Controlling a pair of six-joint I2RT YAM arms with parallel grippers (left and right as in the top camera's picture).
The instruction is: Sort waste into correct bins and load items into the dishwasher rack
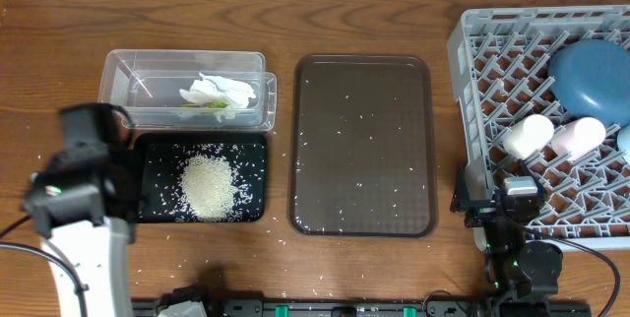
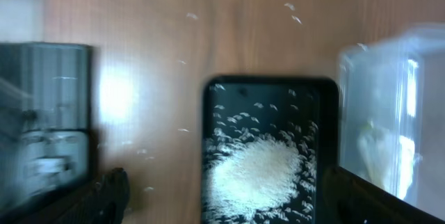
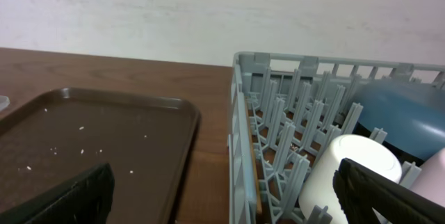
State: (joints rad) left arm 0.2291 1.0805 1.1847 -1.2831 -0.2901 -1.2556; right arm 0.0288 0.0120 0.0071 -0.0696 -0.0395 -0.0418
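A heap of rice [image 1: 209,185] lies in the black tray [image 1: 157,199]. Behind it, the clear tub [image 1: 138,86] holds a crumpled tissue [image 1: 219,91] and a green wrapper [image 1: 213,106]. My left gripper [image 1: 94,130] hangs open high over the black tray's left end. In the left wrist view it [image 2: 229,206] frames the rice [image 2: 257,175], with the tub [image 2: 389,106] to the right. The grey rack [image 1: 472,110] holds the blue bowl [image 1: 591,76], white cup [image 1: 529,135] and pink cup [image 1: 578,137]. My right gripper [image 1: 502,209] is open and astride the rack wall [image 3: 240,113].
The brown serving tray [image 1: 362,145] lies mid-table with scattered rice grains on it. Loose grains also dot the wood around the black tray and near the table's front edge. A light-blue dish [image 1: 624,140] shows at the rack's right edge.
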